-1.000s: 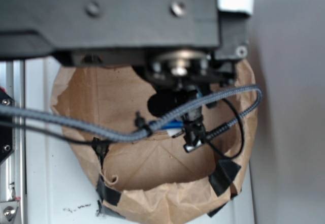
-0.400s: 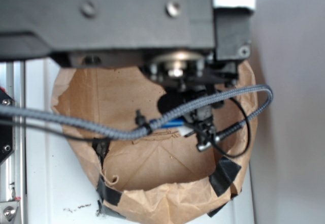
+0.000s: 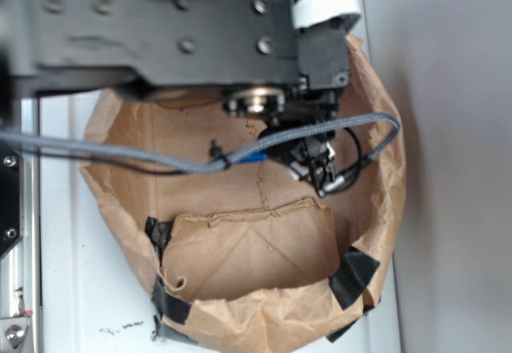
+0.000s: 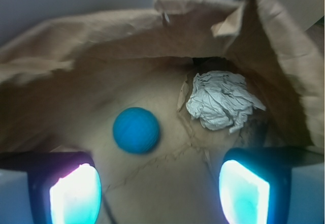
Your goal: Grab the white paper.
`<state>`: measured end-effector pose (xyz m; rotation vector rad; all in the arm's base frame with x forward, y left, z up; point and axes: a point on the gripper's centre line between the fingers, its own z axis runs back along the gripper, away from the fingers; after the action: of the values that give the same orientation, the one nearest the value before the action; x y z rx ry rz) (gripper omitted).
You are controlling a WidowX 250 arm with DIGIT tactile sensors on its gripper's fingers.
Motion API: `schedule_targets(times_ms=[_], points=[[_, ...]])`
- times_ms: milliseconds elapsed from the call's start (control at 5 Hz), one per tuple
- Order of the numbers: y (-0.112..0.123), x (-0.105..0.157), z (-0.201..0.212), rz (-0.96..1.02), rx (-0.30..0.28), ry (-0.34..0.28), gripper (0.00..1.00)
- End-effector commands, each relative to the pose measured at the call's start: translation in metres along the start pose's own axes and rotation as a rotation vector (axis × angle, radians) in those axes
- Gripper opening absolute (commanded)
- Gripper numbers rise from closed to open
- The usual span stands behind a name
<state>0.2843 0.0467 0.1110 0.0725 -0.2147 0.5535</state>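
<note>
The white paper (image 4: 222,106) is a crumpled greyish wad lying on the floor of a brown paper bag, ahead and to the right in the wrist view. My gripper (image 4: 160,193) is open, its two glowing pads (image 4: 75,196) wide apart at the bottom edge with only bare bag floor between them. The wad lies beyond the right pad, not touching it. In the exterior view the black arm hangs over the bag (image 3: 264,305) and hides the paper; the gripper's end (image 3: 320,169) sits inside the bag near its right wall.
A smooth blue ball (image 4: 136,130) rests left of the wad, ahead of the left pad. Torn brown bag walls (image 4: 101,31) rise all round, with a dark fold behind the wad. Grey cables (image 3: 120,154) cross the bag. Black tape (image 3: 352,277) patches its rim.
The arm has swung up and away in the exterior view, and the gripper's end has shifted right and up toward the bag's right wall. More of the bag's floor now shows.
</note>
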Motion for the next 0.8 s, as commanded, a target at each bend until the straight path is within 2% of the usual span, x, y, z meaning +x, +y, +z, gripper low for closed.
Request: schedule_targets(times_ms=[0, 200, 400, 600], points=[[0.012, 0.009, 0.007, 0.036, -0.003, -0.036, 1.00], [0.012, 0.009, 0.007, 0.036, -0.003, -0.036, 1.00], [0.021, 0.019, -0.009, 0.072, -0.045, -0.044, 1.00], [0.028, 0.024, -0.024, 0.062, -0.020, -0.099, 1.00]])
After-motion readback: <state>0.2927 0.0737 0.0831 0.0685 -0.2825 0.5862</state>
